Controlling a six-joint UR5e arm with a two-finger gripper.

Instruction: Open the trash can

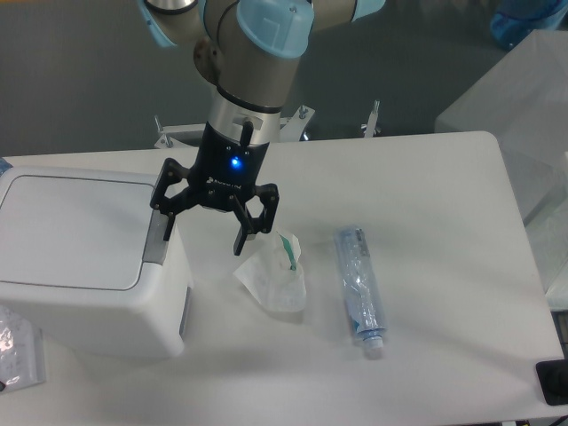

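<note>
The white trash can stands at the left of the table with its flat lid down. Its grey latch tab sits on the lid's right edge. My gripper hangs open just right of the can, pointing down. Its left fingertip is over the top end of the latch tab; whether it touches the tab I cannot tell. Its right finger hangs above the table beside a crumpled white wrapper. Nothing is between the fingers.
A crumpled white wrapper with a green piece lies right of the can. A flattened clear plastic bottle lies further right. A plastic bag sits at the lower left edge, a black object at the lower right.
</note>
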